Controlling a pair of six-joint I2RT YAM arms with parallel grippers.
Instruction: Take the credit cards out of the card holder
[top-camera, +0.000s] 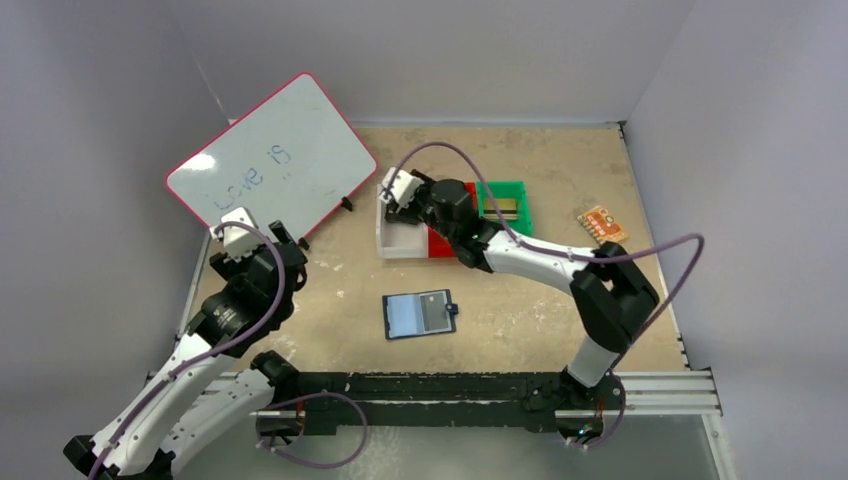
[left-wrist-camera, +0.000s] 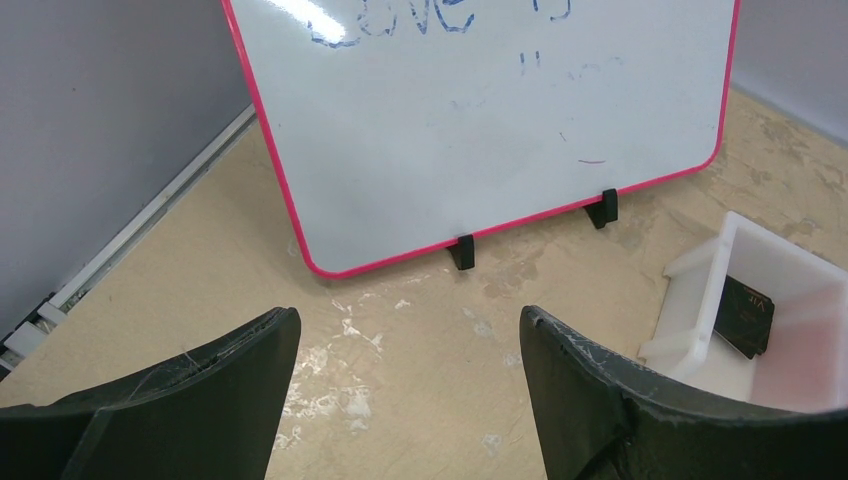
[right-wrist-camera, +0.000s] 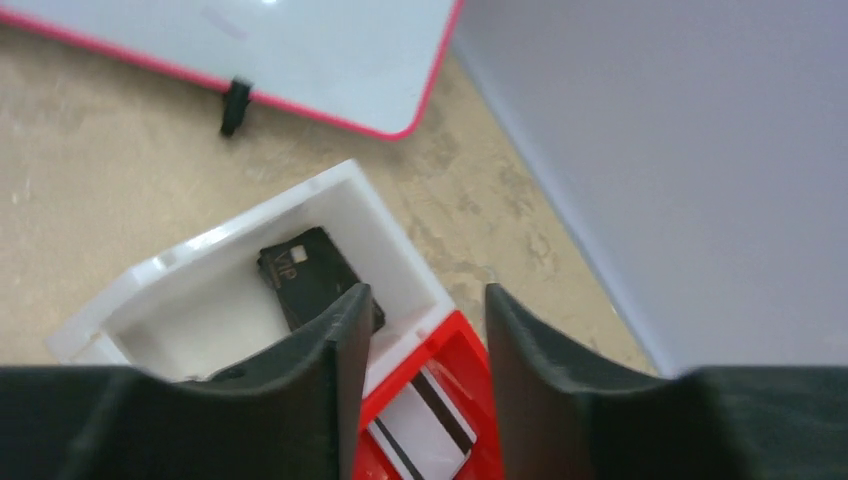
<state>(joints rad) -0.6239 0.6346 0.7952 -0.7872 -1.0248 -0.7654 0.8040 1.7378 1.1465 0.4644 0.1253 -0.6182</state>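
Note:
The navy card holder lies open and flat on the table in front of both arms, its pale inside up and its snap tab to the right; a grey panel shows in its right half. My right gripper hovers open and empty over the white bin and red bin. In the right wrist view its jaws stand apart above a black card in the white bin and a white striped card in the red bin. My left gripper is open and empty, high over bare table.
A pink-rimmed whiteboard stands tilted at the back left, close ahead of my left gripper; it also shows in the upper part of the left wrist view. A green bin sits to the right of the red one. An orange patterned piece lies at the right.

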